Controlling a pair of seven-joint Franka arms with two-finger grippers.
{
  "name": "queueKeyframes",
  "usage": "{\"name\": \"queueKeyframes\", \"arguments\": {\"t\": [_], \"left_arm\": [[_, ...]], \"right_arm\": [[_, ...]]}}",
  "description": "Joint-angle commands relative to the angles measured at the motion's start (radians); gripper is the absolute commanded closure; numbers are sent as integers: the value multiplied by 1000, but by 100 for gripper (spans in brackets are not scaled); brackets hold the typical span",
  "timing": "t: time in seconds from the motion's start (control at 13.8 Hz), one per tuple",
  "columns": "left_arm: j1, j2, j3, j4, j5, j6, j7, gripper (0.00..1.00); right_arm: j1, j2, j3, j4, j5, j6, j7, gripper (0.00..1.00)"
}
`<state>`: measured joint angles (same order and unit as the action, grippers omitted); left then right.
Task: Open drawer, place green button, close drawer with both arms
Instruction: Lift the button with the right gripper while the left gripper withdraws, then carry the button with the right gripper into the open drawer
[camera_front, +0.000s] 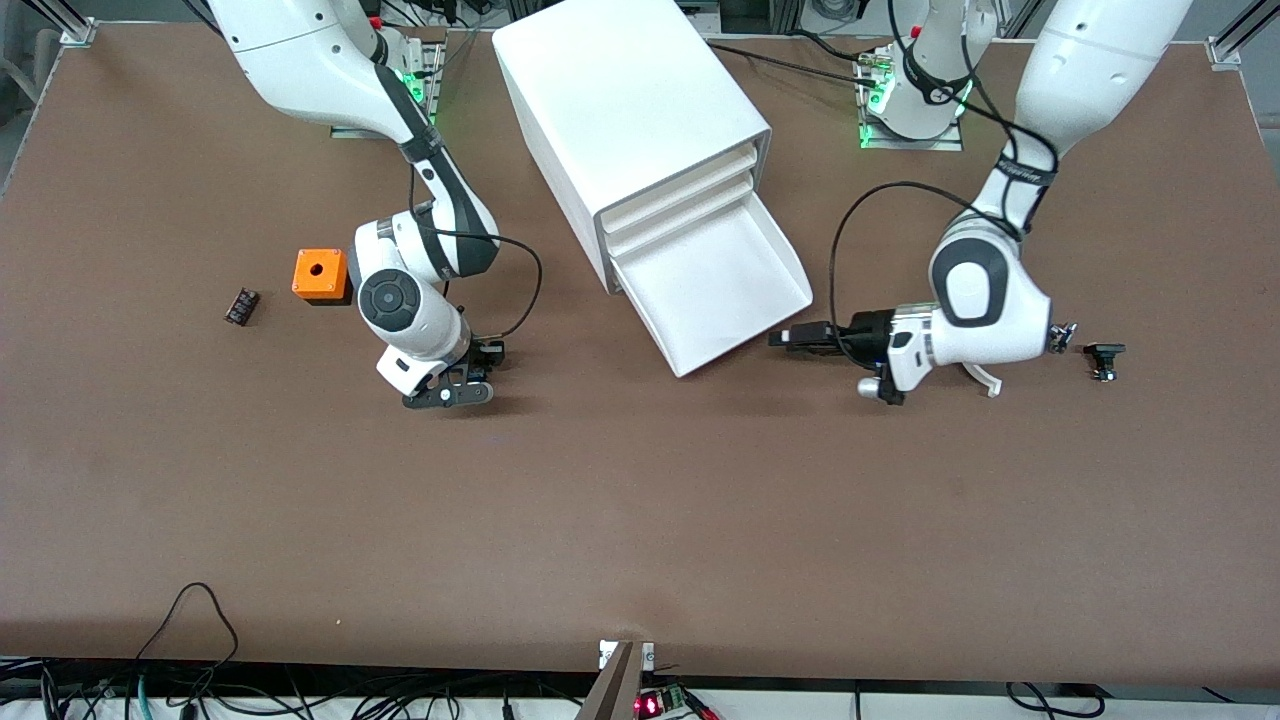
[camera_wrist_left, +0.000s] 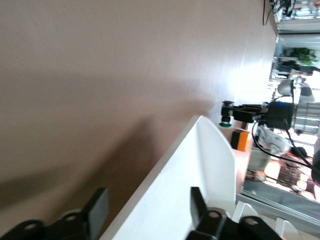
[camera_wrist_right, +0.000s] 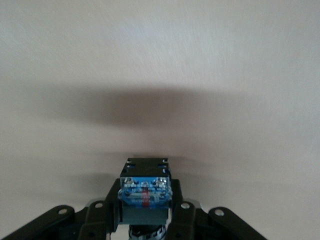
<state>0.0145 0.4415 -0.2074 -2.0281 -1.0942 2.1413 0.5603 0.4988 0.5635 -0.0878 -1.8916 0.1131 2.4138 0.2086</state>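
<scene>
The drawer (camera_front: 715, 290), the lowest of the white cabinet (camera_front: 630, 110), is pulled out and nothing lies in it. My left gripper (camera_front: 788, 338) is at the drawer's front corner toward the left arm's end. In the left wrist view it (camera_wrist_left: 147, 207) is open, with the drawer's rim (camera_wrist_left: 200, 150) between its fingers (camera_wrist_left: 97, 212). My right gripper (camera_front: 475, 372) is low over the table, toward the right arm's end from the drawer. It (camera_wrist_right: 146, 220) is shut on the button's black body (camera_wrist_right: 146, 192). The button's green cap (camera_wrist_left: 225, 123) faces sideways.
An orange cube with a hole (camera_front: 320, 275) and a small black part (camera_front: 241, 306) lie toward the right arm's end. Another small black part (camera_front: 1104, 358) lies by the left arm's wrist. Cables run along the table's near edge.
</scene>
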Motion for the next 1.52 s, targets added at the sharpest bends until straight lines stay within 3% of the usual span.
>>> {"name": "queueKeyframes", "arguments": {"t": [0.0, 0.29, 0.43, 0.58, 0.94, 1.44], "left_arm": [[38, -156, -3, -17, 277, 20, -140, 0], [125, -351, -1, 22, 753, -26, -180, 0], [156, -412, -1, 84, 906, -143, -210, 0], [160, -460, 6, 136, 1045, -248, -259, 0], [156, -484, 46, 308, 1157, -510, -358, 0], [153, -478, 83, 335, 1195, -465, -359, 0]], "right_arm": [[3, -57, -10, 52, 4, -16, -47, 66], [-5, -74, -10, 222, -18, -96, -237, 67], [-5, -67, -3, 290, -12, -107, -361, 67], [0, -62, 48, 325, -1, -102, -541, 67], [27, -36, 201, 390, -1, -108, -721, 67], [173, 7, 240, 433, -7, -172, -1023, 67]]}}
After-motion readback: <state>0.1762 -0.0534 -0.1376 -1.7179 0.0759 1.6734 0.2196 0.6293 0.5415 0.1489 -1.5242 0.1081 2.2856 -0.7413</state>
